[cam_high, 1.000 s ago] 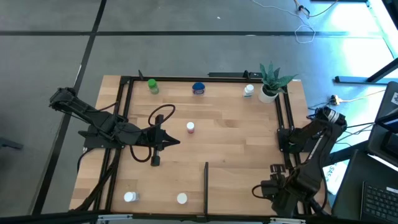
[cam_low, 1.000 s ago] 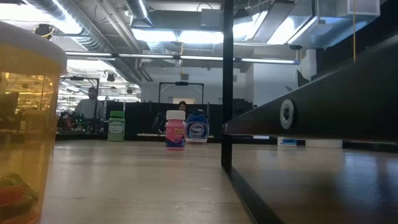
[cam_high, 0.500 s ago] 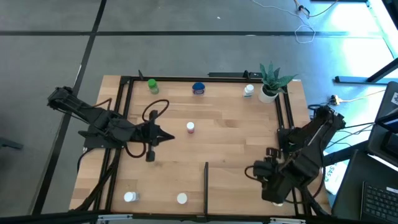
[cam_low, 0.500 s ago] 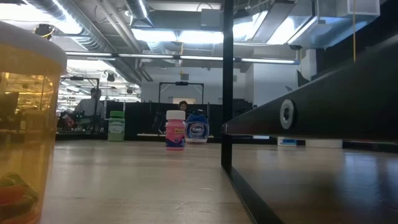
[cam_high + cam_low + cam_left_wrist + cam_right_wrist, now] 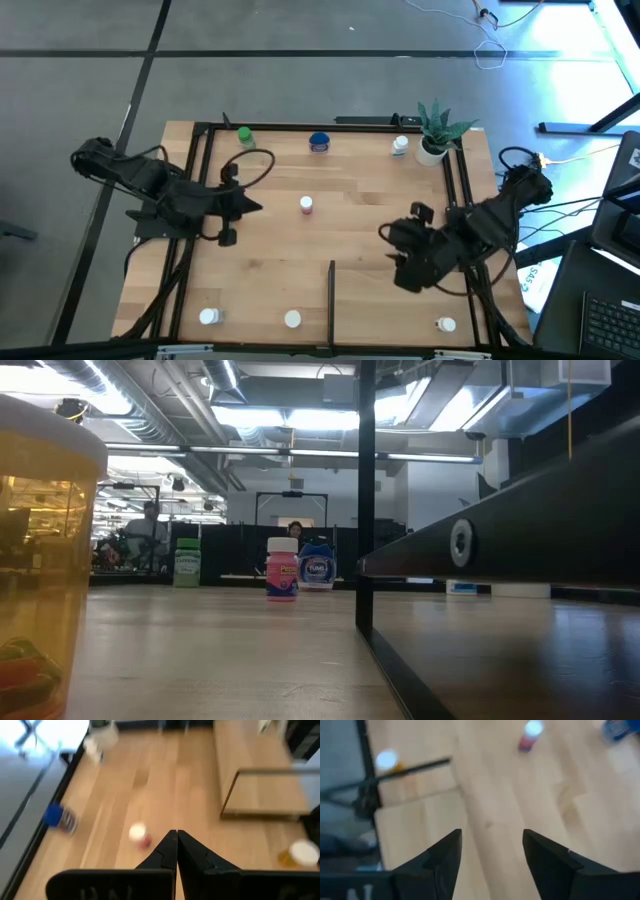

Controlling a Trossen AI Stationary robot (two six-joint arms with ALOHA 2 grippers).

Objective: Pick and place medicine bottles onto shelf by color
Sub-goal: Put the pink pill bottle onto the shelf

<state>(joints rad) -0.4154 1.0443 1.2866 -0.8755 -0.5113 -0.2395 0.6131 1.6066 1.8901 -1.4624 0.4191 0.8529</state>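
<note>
We can read only a little writing. In the low view the blue bottle [image 5: 317,568] has a blue round label with white letters, too small for us to spell out. The pink bottle [image 5: 282,574] just beside it has a label we cannot read, and so does the green bottle [image 5: 187,563]. Close to that camera stands a big orange bottle [image 5: 40,560] with a white cap. From above, taking the middle of the shelf [image 5: 370,215] as the middle of a clock, the green bottle [image 5: 245,137] sits at about 10 o'clock, the blue bottle [image 5: 319,142] at 12, and a white bottle [image 5: 400,146] at 1, beside the potted plant [image 5: 436,131]. The pink bottle [image 5: 306,204] stands near the middle. Two white-capped bottles [image 5: 208,317] wait at 7 and 6 o'clock, and one more white-capped bottle [image 5: 445,324] at 5. The short black bar [image 5: 331,291] points to 6. The left gripper [image 5: 250,206] is at 9 o'clock, and its claw is closed on nothing. It has pulled back toward 9 since a second ago. The right gripper [image 5: 392,243] is at 4 o'clock with its claw half open and empty. It has swung up from 5 o'clock, and now the bottle it was hiding shows there.
</note>
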